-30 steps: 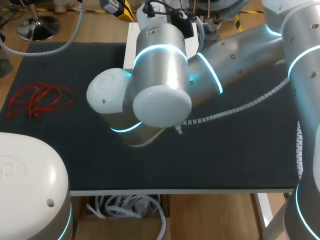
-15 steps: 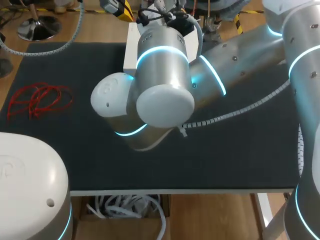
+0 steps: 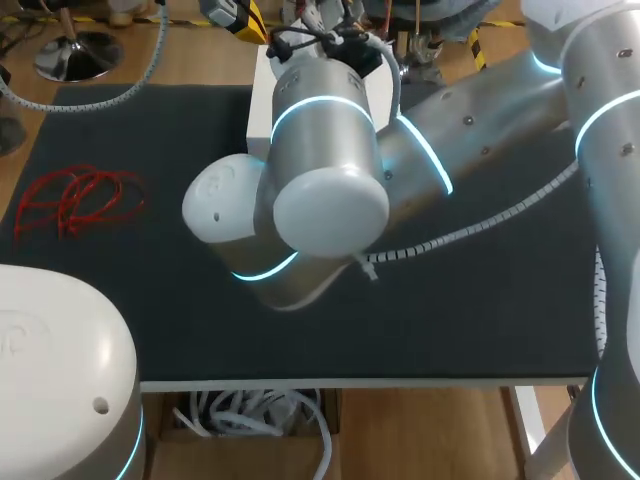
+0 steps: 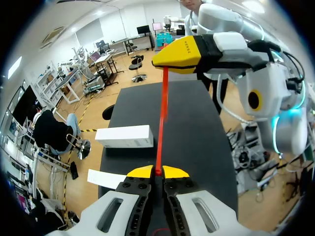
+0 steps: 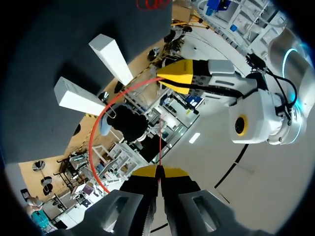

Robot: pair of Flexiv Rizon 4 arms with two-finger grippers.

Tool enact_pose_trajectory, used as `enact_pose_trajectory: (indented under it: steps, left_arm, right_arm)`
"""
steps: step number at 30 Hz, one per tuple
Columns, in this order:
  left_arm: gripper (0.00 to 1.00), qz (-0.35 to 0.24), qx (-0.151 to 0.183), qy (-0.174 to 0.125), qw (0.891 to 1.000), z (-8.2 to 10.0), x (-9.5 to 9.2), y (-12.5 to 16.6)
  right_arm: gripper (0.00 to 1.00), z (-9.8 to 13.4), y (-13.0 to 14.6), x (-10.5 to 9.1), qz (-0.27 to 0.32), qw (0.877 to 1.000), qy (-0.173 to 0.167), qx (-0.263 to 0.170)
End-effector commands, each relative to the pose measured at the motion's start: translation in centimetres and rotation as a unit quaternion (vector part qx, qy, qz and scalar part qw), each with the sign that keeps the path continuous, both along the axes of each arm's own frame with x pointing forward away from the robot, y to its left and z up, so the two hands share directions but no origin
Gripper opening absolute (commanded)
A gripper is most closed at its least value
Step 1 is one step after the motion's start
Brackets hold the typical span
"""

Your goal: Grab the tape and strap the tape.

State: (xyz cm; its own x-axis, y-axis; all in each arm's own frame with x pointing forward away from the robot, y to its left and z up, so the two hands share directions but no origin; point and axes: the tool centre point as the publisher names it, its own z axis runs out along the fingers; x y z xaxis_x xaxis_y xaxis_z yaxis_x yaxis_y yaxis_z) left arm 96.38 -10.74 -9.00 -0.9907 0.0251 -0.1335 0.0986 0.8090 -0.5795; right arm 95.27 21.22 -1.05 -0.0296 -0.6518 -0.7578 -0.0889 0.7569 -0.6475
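Observation:
In the left wrist view my left gripper [image 4: 157, 172] is shut on one end of a thin red tape [image 4: 161, 123]. The tape runs straight ahead to my right gripper [image 4: 170, 60], which is shut on its other end above the black mat. In the right wrist view my right gripper [image 5: 158, 172] pinches the tape, and a red loop [image 5: 98, 128] curves round to my left gripper [image 5: 170, 78] opposite. In the head view my right gripper and the held tape are hidden behind my right arm [image 3: 330, 190]. A pile of spare red tapes [image 3: 80, 200] lies at the mat's left.
A white box [image 3: 260, 95] stands at the mat's far edge, also seen as the white box [image 4: 124, 136] beside a flat white piece [image 4: 106, 178]. A white spiral cable wrap [image 3: 470, 225] runs across the mat's right half. My left arm's base [image 3: 60, 370] fills the near left corner.
The right arm's big joint over the middle of the table has shifted slightly right and toward the front. The end of the spiral wrap moved with it. Both grips are unchanged.

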Motion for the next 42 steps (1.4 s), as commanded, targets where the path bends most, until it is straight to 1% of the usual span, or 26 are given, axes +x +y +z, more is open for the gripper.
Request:
enact_pose_trajectory:
  steps: [1, 9, 15, 25, 42]
  left_arm:
    - [0.00, 0.000, 0.002, 0.001, 1.000, 0.0, 0.1, 0.0]
    - [0.00, 0.000, 0.002, 0.001, 1.000, 0.0, 0.1, 0.0]
    - [0.00, 0.000, 0.002, 0.001, 1.000, 0.0, 0.1, 0.0]
    - [0.00, 0.000, 0.002, 0.001, 1.000, 0.0, 0.1, 0.0]
    - [0.00, 0.000, 0.002, 0.001, 1.000, 0.0, 0.1, 0.0]
  right_arm:
    - [0.00, -0.5, 1.1, 0.1, -0.003, 1.000, -0.001, -0.005]
    - [0.00, -0.6, 2.5, 0.7, -0.002, 1.000, -0.006, -0.014]
    - [0.00, -1.5, 2.8, 0.7, -0.002, 1.000, -0.001, -0.024]
    - [0.00, -1.8, 3.8, 0.7, 0.002, 1.000, 0.002, -0.024]
    - [0.00, -2.0, 4.2, 1.0, 0.005, 1.000, -0.001, -0.031]
